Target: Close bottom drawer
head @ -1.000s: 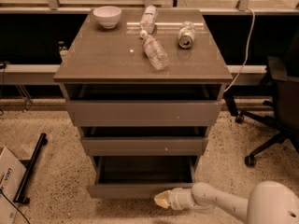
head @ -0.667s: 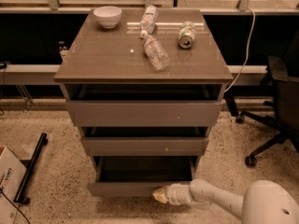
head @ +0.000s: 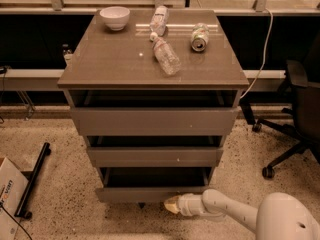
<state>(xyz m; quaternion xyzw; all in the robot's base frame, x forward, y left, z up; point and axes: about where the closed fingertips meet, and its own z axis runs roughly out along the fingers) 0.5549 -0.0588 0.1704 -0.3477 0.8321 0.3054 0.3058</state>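
- The robot's white arm point(head: 225, 210) reaches in from the lower right of the frame, low over the speckled floor point(head: 65, 159).
- Its hand point(head: 172, 204) sits at lower centre, right at the lower edge of the bottom drawer point(head: 145, 194), just right of the front's middle. Whether it touches the panel cannot be told, but it is partly open and still opening.
- The bottom drawer, lowest of 3 in the grey-brown cabinet, stands partly pulled out at lower centre, with a dark gap above its plain front.
- The middle drawer point(head: 155, 156) and the wider top drawer point(head: 152, 121) also stand out from the cabinet, each with a dark gap above it.
- On the tabletop point(head: 100, 64), a white bowl point(head: 114, 18) stands upright at upper left.
- 2 clear plastic bottles lie on their sides near the centre, one point(head: 159, 20) toward the back and the other point(head: 166, 57) nearer the front.
- A can point(head: 200, 37) lies on its side to the right of the bottles.
- A black office chair point(head: 300, 109) stands at the right edge, and a cardboard box point(head: 7, 194) sits at the lower left corner.
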